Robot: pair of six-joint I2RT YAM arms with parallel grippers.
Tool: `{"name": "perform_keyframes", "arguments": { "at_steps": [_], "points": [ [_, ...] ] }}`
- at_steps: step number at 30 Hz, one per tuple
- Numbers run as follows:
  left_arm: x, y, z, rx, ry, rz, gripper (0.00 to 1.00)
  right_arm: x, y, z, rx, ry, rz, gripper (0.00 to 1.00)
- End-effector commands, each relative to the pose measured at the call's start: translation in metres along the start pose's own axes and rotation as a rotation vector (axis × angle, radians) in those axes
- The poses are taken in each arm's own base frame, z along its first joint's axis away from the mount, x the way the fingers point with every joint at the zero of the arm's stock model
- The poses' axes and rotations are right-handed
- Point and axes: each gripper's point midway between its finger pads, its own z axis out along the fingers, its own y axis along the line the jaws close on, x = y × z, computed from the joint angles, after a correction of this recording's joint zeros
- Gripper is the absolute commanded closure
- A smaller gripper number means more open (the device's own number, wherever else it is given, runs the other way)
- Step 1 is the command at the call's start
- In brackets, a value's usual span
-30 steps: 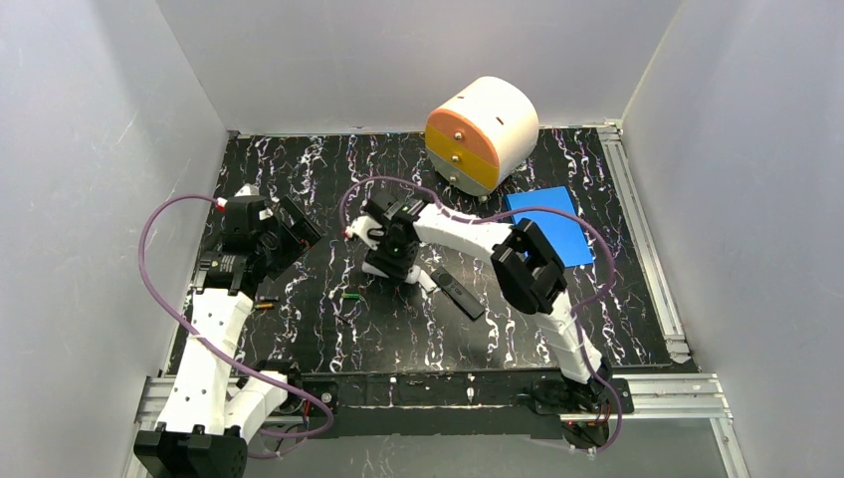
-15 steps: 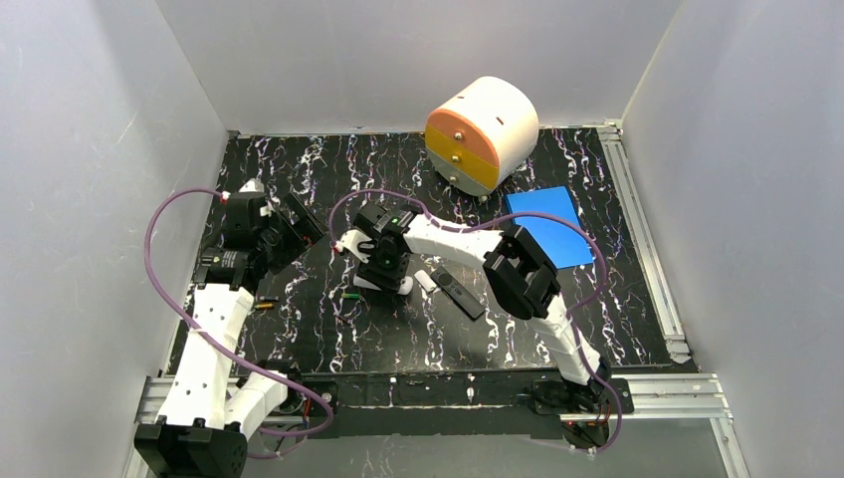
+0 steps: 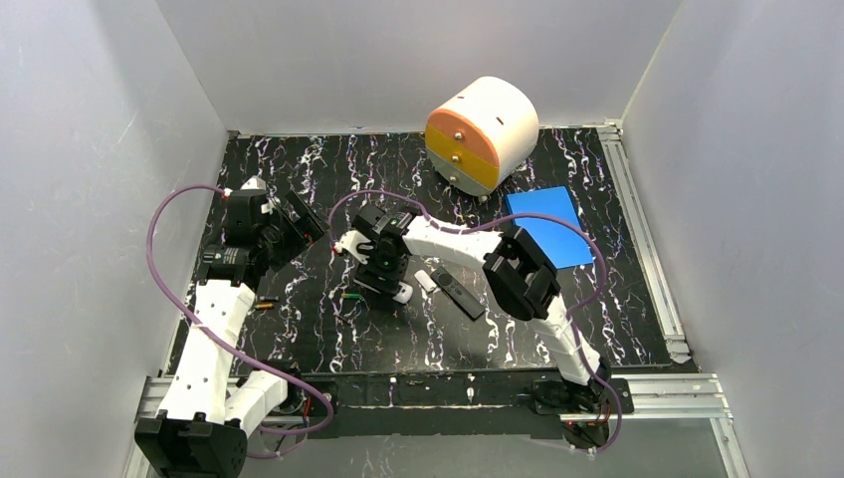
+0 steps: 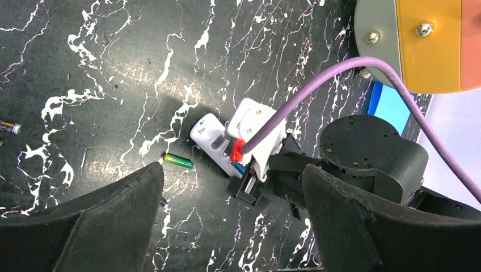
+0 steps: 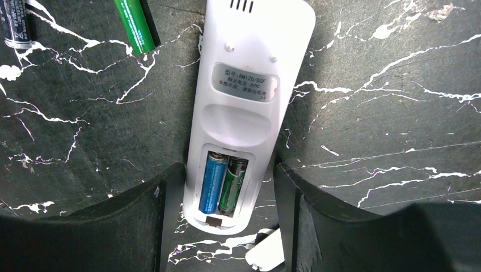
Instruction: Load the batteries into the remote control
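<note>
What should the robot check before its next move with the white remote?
1. Batteries in the white remote: ok, a blue battery and a dark green battery lie side by side inside.
2. Compartment lid on: not ok, the compartment is open.
3. Right claw free of the remote: cannot tell, its fingers straddle the remote's end.
4. Left claw out of the way: ok, open and empty, off to the side.
5. The spare green battery clear: ok, it lies beside the remote, not touching.
</note>
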Motion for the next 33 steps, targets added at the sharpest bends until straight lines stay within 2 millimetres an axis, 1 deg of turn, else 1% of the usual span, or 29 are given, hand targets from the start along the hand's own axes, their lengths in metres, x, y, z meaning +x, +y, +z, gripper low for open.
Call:
{"name": "perform_keyframes", "arguments": {
  "at_steps": [1,3,7,10,12,14,15,17,20,23,24,26,29,31,33],
  "points": [
    [-0.01,-0.008,-0.008,0.025,-0.026,0.017,0.11,0.0,-0.005,-0.015,0.043,-0.01,0.009,0.32],
    [-0.01,-0.008,-0.009,0.022,-0.029,0.02,0.11,-0.007,-0.006,-0.023,0.059,-0.036,0.01,0.32],
    [-0.011,-0.008,-0.009,0.024,-0.031,0.023,0.11,-0.031,-0.008,-0.051,0.064,-0.14,0.054,0.28],
    [-0.011,-0.008,-0.01,0.023,-0.035,0.021,0.11,-0.044,-0.014,-0.074,0.073,-0.242,0.127,0.26],
    [-0.011,-0.008,-0.011,0.022,-0.037,0.021,0.11,-0.047,-0.017,-0.089,0.079,-0.312,0.204,0.26],
    [-0.011,-0.007,-0.011,0.023,-0.036,0.021,0.11,-0.044,-0.017,-0.104,0.082,-0.37,0.27,0.26],
    [-0.01,-0.008,-0.011,0.026,-0.035,0.02,0.11,-0.038,-0.017,-0.109,0.081,-0.386,0.313,0.27],
    [-0.008,-0.009,-0.01,0.035,-0.028,0.019,0.11,-0.018,-0.01,-0.109,0.089,-0.374,0.375,0.32],
    [-0.005,-0.013,-0.007,0.067,-0.01,0.013,0.11,0.027,0.009,-0.098,0.072,-0.263,0.452,0.45],
    [-0.002,-0.019,-0.003,0.1,0.007,0.009,0.11,0.069,0.024,-0.088,0.075,-0.181,0.513,0.5],
    [-0.001,-0.02,-0.001,0.105,0.012,0.006,0.12,0.079,0.026,-0.086,0.082,-0.164,0.53,0.51],
    [-0.001,-0.021,0.001,0.112,0.019,0.004,0.12,0.092,0.029,-0.082,0.094,-0.139,0.553,0.51],
    [-0.001,-0.024,0.004,0.127,0.026,0.004,0.12,0.101,0.028,-0.072,0.101,-0.115,0.568,0.52],
    [-0.001,-0.027,0.006,0.135,0.03,0.002,0.12,0.104,0.022,-0.064,0.128,-0.11,0.58,0.52],
    [-0.002,-0.029,0.008,0.141,0.033,-0.001,0.12,0.106,0.01,-0.06,0.196,-0.102,0.599,0.53]
  ]
}}
